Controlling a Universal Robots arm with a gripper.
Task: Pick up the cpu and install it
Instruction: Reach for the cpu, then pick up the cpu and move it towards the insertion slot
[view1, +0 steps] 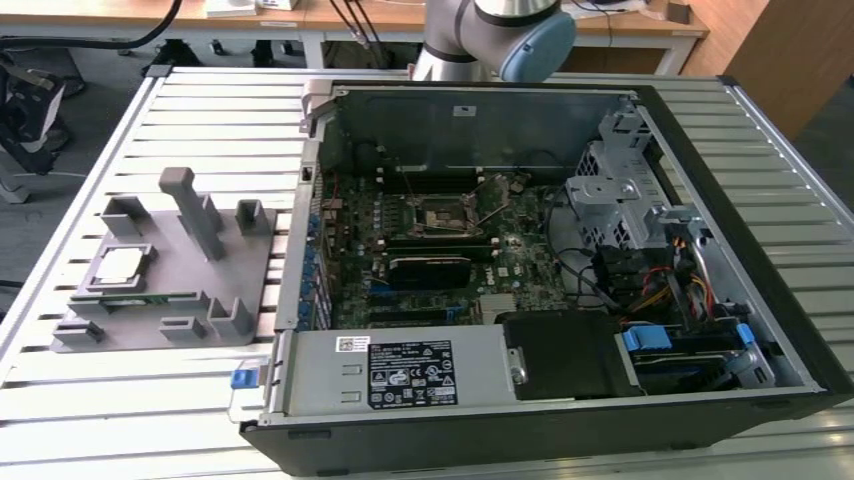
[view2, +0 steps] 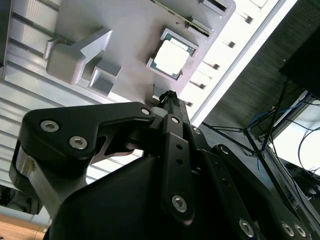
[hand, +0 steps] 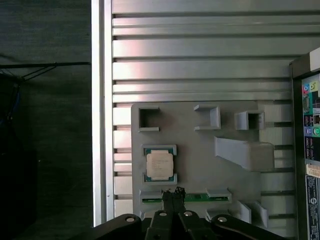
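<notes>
The cpu (view1: 120, 265), a small silver-topped square chip, lies in a framed pocket of the grey fixture plate (view1: 174, 330) on the exterior view's left. Both wrist views show the cpu (hand: 160, 164) (view2: 171, 56) from high above. My gripper (hand: 173, 192) (view2: 167, 96) hangs well above the plate, beside the cpu's pocket, its thin black fingers pressed together and shut on nothing. Inside the open computer case (view1: 747, 300), the black socket frame (view1: 434, 215) sits on the motherboard.
A long green memory stick (hand: 192, 197) lies in a slot beside the cpu pocket. Grey upright posts (view1: 200, 215) rise from the fixture plate. The slatted metal table (view1: 200, 110) ends near the plate, with dark floor (hand: 45, 125) beyond.
</notes>
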